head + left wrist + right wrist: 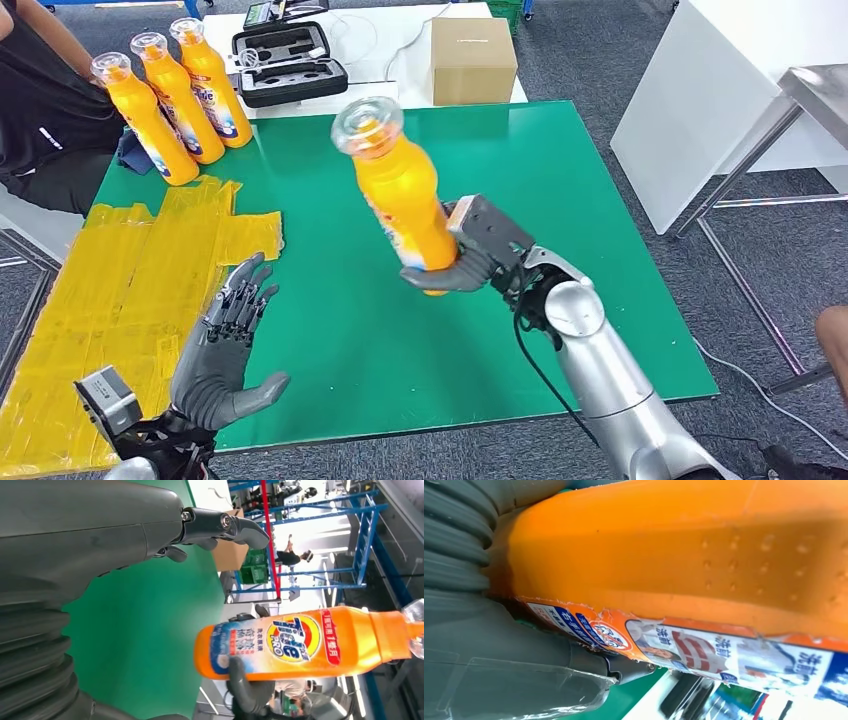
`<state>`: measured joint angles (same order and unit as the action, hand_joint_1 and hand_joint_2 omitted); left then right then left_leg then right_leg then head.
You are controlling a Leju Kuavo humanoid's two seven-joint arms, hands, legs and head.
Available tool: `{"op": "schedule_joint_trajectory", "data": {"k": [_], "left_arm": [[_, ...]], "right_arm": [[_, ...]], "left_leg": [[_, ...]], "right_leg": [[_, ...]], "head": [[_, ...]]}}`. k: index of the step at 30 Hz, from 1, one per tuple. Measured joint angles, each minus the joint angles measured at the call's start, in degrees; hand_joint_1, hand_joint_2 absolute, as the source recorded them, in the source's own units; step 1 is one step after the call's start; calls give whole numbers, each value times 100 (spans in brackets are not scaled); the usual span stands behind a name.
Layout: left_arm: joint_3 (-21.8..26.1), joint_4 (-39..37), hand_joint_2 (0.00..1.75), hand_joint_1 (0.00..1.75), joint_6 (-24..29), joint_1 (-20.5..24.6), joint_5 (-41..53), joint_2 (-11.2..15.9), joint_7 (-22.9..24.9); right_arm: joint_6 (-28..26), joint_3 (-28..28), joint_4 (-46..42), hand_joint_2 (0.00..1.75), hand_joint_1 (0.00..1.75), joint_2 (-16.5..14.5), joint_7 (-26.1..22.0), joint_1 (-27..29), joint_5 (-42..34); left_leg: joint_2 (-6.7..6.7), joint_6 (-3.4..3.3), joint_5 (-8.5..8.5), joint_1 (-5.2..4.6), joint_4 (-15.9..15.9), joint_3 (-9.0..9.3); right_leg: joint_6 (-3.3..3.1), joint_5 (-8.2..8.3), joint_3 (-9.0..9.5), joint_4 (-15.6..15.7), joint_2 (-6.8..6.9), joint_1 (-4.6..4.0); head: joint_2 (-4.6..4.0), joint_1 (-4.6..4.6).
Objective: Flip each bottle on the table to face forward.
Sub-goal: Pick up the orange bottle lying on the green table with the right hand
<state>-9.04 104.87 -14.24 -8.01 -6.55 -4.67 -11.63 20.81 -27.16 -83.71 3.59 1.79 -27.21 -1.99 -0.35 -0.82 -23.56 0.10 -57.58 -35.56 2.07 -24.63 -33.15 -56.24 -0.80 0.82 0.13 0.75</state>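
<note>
From the head view, the right hand (462, 262) is gripping the orange bottle (405, 200) by its base above the green table (600, 250), likely mid-flip. Left wrist view: the left hand (100, 535) is waiting spread, label facing it. Right wrist view: bottle body pressing close.

bottle (684, 560): cap end cut off | cardboard box (227, 555): mostly behind fingers (235, 525)

Lighting is bright and even overhead; shadows on the green surface (560, 180) are soft. Right wrist view: background blurred. Left wrist view: background overexposed with glare.
</note>
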Motion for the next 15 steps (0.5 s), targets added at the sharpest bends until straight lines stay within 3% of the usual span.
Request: {"op": "schedule_joint_trajectory", "data": {"k": [9, 15], "left_arm": [[-301, -1, 175, 0, 68, 128, 107, -72, 50], [-382, -2, 175, 0, 64, 208, 62, -95, 128]], "right_arm": [[2, -1153, -92, 175, 175, -365, -73, 186, 205], [155, -1730, -19, 175, 175, -420, -160, 162, 161]], "left_leg": [[1, 1, -1, 1, 2, -1], [-1, 0, 0, 1, 2, -1]], "right_leg": [[-1, -1, -3, 0, 0, -1], [-1, -1, -1, 0, 0, 0]], "head": [[0, 0], [0, -2]]}}
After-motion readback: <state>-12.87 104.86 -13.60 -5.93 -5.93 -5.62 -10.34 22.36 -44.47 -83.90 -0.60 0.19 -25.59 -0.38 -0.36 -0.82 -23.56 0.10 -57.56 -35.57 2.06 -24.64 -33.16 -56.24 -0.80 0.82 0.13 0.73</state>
